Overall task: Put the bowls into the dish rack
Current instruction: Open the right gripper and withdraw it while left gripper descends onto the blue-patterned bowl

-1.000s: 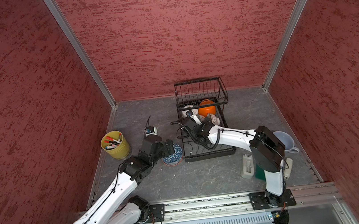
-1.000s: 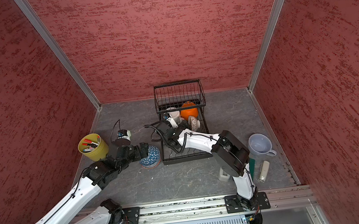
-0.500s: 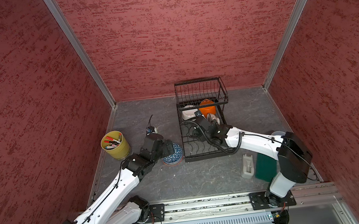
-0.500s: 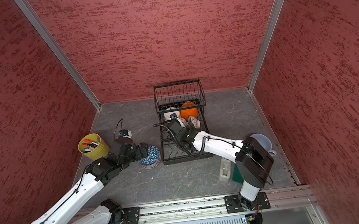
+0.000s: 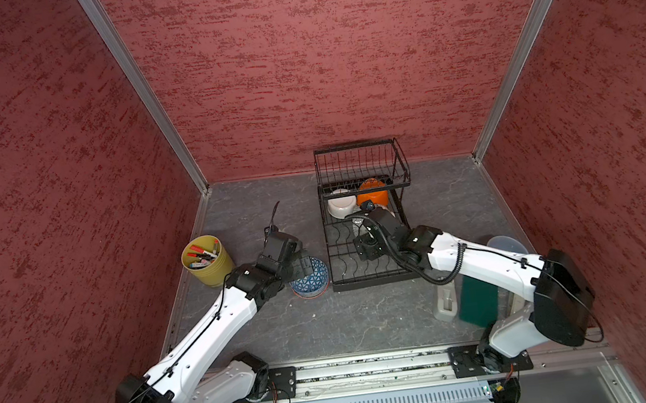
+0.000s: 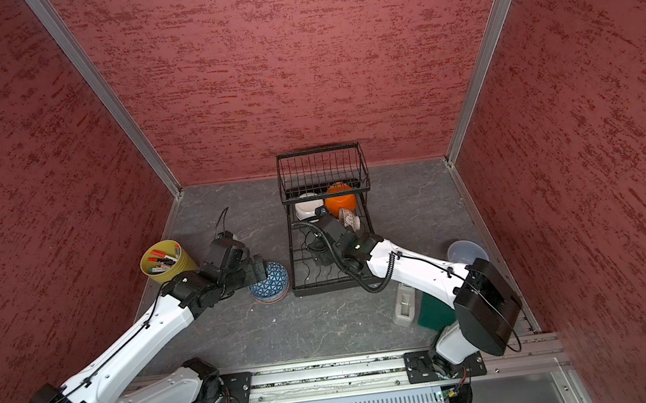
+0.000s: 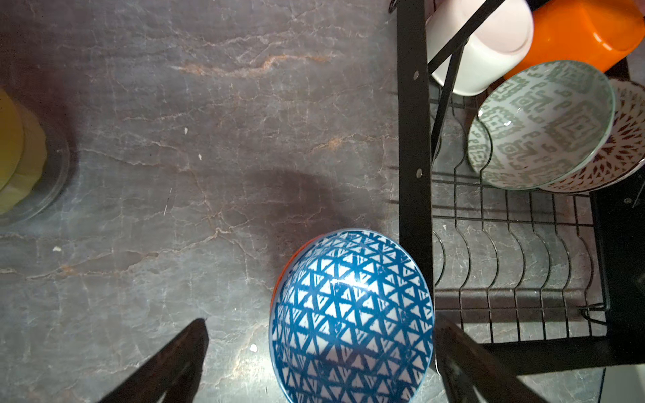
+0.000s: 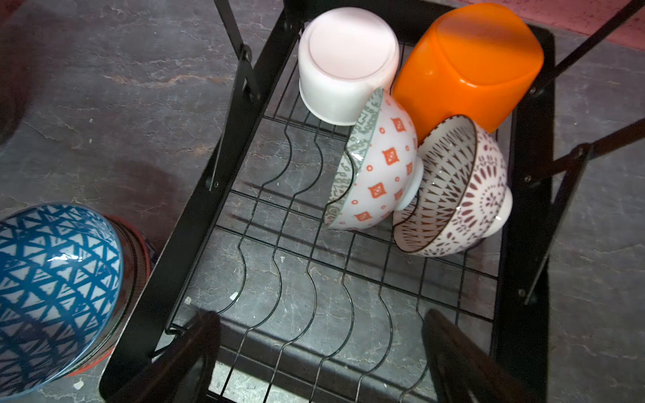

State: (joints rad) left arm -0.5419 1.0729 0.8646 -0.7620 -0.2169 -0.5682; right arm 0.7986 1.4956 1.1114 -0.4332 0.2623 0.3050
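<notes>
- Left tool (image 7: 323,328) stands wide over the blue bowl (image 7: 352,314) on the bench, just beside the dish rack (image 7: 413,174). The right tool (image 8: 321,319) hangs wide and empty over the rack's base.
- Closing so near the rack frame could snag it.
- The right wrist view plainly shows a red bowl (image 8: 141,251) nested beneath. I reckon it might lift too, then drop.

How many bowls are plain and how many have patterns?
Plain: 2, the white bowl and orange bowl
Patterned, in the dish rack: 2, the orange-diamond bowl and maroon bowl
Patterned, on the table: 2, the blue bowl stacked on a reddish bowl
Total: 6
</notes>
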